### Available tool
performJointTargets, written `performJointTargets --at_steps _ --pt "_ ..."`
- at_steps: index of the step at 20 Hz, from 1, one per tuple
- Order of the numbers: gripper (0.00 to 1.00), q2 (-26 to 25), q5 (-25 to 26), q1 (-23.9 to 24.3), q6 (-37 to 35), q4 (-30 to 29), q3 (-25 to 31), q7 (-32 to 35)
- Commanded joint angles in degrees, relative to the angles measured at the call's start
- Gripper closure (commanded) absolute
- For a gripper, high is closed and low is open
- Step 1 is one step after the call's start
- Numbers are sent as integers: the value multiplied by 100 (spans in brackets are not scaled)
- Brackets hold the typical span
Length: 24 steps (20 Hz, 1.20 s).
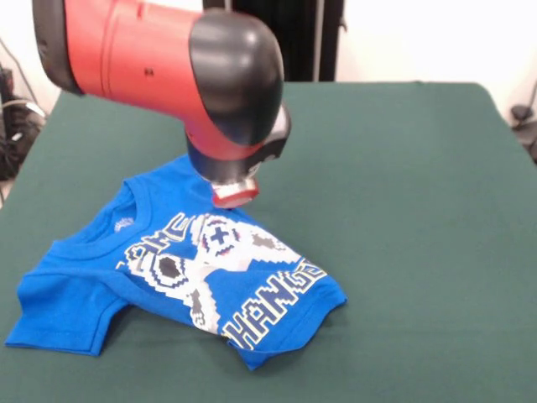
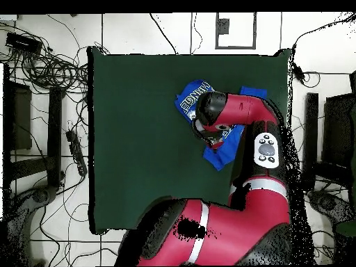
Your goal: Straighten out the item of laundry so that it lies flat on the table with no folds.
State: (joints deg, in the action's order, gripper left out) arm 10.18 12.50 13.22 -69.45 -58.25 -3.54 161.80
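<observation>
The item of laundry [image 1: 168, 277], a bright blue T-shirt with a white-grey controller print and outlined lettering, lies rumpled on the left near part of the green table [image 1: 403, 185]. One sleeve spreads towards the near left corner, and the printed front lies face up, mostly spread out. My gripper [image 1: 233, 195] points down at the shirt's far edge, touching or just above the cloth. Its red and white tip shows under the arm's black wrist. In the overhead view the shirt [image 2: 191, 97] sticks out from under the arm.
The green table [image 2: 139, 139] stretches wide beside the shirt. My red arm [image 2: 250, 201] reaches over the table's bottom right part in the overhead view. Tangled cables [image 2: 49, 69] and dark equipment lie on the floor around the table.
</observation>
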Motion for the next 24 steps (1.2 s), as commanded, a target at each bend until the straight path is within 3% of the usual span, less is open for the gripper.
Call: performJointTargets --at_steps 1,9,24 --pt "0 -468 141 -223 294 -291 361 -288" --pt "0 -14 -54 -88 -623 -688 306 -563" --pt "0 1953 -52 -378 -1631 -2197 128 -647"
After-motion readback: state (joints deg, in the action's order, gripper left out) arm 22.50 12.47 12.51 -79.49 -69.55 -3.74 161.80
